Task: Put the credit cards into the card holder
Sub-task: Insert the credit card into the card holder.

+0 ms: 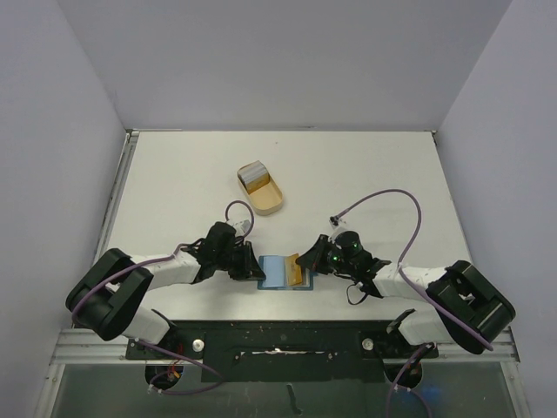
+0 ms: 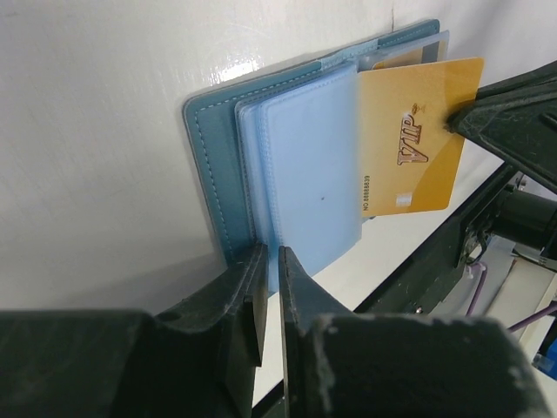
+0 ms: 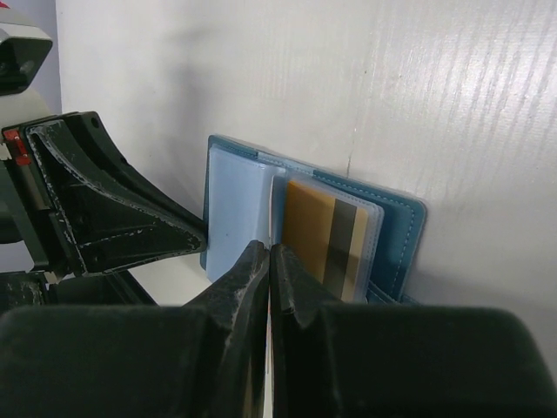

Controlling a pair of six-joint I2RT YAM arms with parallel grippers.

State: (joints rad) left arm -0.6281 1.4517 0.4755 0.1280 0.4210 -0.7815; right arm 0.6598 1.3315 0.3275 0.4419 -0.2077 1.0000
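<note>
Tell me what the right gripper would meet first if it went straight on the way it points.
Most likely the open teal-blue folding card holder: the right gripper, shut on a gold plastic VIP card, points at its clear sleeves. The left gripper lies beyond, at the holder's far edge.

Card holder (image 1: 277, 271) between left hand (image 1: 252, 268) and right hand (image 1: 311, 261), card (image 2: 418, 131) in its right half; tray (image 1: 270, 205) farther back

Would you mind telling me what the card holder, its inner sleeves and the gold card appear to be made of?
The card holder looks like teal leather or an imitation, matte, with stitching along its edge. The inner sleeves look like soft clear plastic, glossy and bluish. The gold card looks like stiff plastic with a satin gold finish, printed VIP lettering and a number.
</note>
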